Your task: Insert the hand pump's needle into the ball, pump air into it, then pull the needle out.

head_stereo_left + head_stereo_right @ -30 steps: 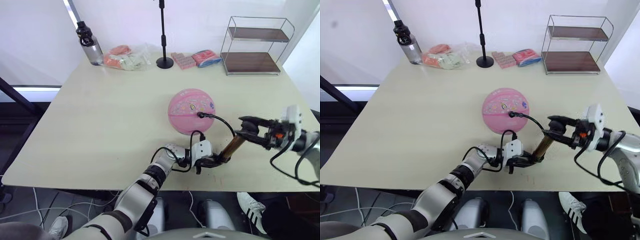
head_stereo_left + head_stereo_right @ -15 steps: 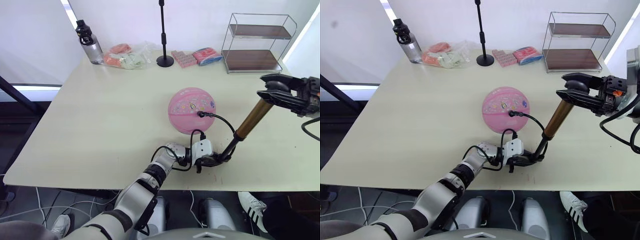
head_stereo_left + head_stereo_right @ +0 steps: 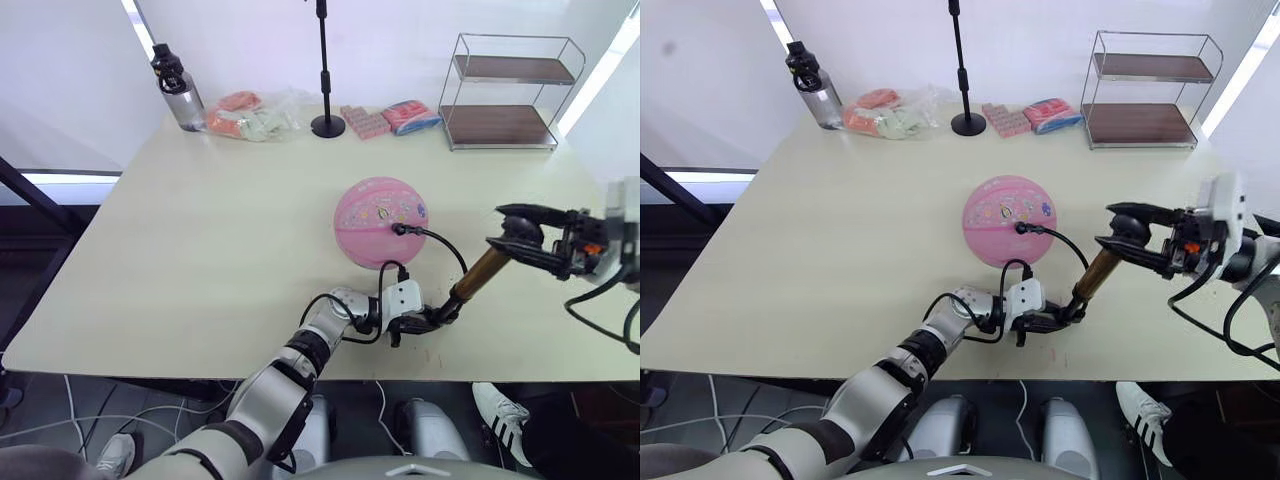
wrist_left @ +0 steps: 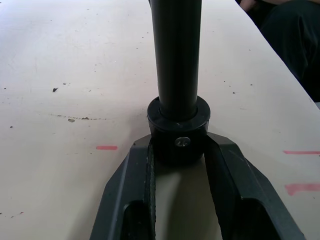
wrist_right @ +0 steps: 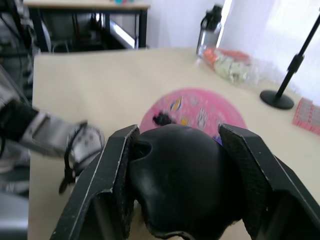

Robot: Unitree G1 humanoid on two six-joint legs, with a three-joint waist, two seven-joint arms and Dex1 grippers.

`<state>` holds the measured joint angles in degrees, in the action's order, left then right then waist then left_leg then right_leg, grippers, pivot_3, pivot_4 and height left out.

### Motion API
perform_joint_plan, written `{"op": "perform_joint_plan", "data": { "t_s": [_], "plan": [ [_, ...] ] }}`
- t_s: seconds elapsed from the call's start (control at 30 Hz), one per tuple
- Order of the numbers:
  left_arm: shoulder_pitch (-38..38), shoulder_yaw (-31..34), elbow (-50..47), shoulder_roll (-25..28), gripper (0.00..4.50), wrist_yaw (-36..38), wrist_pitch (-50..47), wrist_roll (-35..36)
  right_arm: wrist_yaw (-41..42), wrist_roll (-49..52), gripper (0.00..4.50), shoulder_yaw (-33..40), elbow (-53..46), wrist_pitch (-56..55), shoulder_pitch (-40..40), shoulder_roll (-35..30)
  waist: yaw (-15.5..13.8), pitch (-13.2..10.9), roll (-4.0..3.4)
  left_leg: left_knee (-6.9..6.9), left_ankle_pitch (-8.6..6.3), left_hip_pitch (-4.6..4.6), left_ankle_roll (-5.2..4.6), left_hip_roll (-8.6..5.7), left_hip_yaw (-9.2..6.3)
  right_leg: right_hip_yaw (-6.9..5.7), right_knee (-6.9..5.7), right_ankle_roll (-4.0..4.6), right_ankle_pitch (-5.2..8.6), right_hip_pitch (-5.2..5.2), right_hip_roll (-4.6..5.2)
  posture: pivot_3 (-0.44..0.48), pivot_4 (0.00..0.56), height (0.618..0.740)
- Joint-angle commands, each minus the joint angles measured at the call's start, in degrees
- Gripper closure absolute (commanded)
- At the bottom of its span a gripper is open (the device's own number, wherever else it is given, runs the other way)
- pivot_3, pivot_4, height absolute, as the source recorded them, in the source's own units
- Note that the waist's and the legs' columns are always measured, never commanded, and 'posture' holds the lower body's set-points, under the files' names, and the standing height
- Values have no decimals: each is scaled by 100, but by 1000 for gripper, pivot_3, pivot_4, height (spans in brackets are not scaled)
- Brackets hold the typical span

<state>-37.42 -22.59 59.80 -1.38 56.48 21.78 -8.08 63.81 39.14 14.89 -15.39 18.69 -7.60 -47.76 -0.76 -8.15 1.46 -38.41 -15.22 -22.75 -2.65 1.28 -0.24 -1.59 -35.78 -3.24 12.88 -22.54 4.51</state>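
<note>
The pink ball (image 3: 381,222) rests mid-table. The hand pump (image 3: 478,275) leans near the front edge, its gold barrel slanting up to the right. My left gripper (image 3: 432,318) is shut on the pump's black bottom cap (image 4: 177,135), pinning it to the table. My right gripper (image 3: 505,230) is shut on the black T-handle (image 5: 182,175), held at the top of the barrel. The black hose (image 3: 445,248) arcs from the pump's base to the ball's valve (image 3: 398,229). The needle is hidden where the hose end meets the ball.
Along the back edge stand a water bottle (image 3: 177,88), clear snack bags (image 3: 255,112), a black stand (image 3: 327,100), flat packets (image 3: 385,117) and a wire shelf (image 3: 505,92). The table's front edge (image 3: 480,378) runs just below the pump's base.
Half a second ago my right gripper held the handle raised high with the rod drawn out; it has now pushed the handle back down. Left gripper and ball have stayed put.
</note>
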Motion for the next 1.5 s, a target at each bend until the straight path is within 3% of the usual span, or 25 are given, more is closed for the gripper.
{"op": "perform_joint_plan", "data": {
  "t_s": [0.03, 0.43, 0.67, 0.9, 1.17, 1.33, 1.5],
  "plan": [
    [253, -118, 385, 217, 3500, -2, -290, -277, 115, -571, 2457, -494, 244, -238, 449, 128, -1, 7, 6, 1, 0, 0, 0, 0, -1, 0, 0, 12, -7, 0, -1, 0, 150, 740],
    [235, -107, 382, 236, 3500, 16, -301, -284, 9, -1190, 2458, -1097, 668, -915, 731, 680, -1, 36, 24, 3, 0, 0, 0, 0, -4, -2, 0, 16, -5, 0, -1, 0, 150, 740],
    [212, -101, 401, 238, 3500, 27, -311, -285, 121, -564, 2459, -510, 331, -535, 324, 335, -4, 30, 15, 3, 0, -2, 0, 1, -5, -3, 0, 16, -5, -1, 0, 0, 150, 740],
    [183, -117, 423, 228, 3500, 35, -303, -277, 36, 682, 2459, 407, -18, 430, -482, -148, -11, -34, -43, 3, 0, -18, 0, -6, -1, -1, 0, 18, -6, -7, 10, 0, 150, 740],
    [158, -120, 446, 210, 3500, 23, -301, -274, -145, 1705, 2459, 1176, 4, 1408, -1387, -772, -5, -45, -54, 3, 0, -20, 0, -7, 2, 0, 1, 17, -6, -10, 12, 0, 150, 740],
    [141, -123, 460, 201, 3500, 14, -302, -274, -206, 1961, 2469, 1353, 134, 1732, -1811, -952, -12, -52, -55, 3, 0, -28, 0, -6, -2, -3, 1, 17, -6, -15, 11, 0, 150, 740],
    [128, -118, 467, 192, 3500, 3, -306, -272, -37, 1578, 2469, 1143, -34, 1628, -1439, -850, -10, -58, -63, 3, 0, -33, 0, -12, 5, 0, 1, 15, -7, -20, 19, 0, 150, 740]
  ]
}}
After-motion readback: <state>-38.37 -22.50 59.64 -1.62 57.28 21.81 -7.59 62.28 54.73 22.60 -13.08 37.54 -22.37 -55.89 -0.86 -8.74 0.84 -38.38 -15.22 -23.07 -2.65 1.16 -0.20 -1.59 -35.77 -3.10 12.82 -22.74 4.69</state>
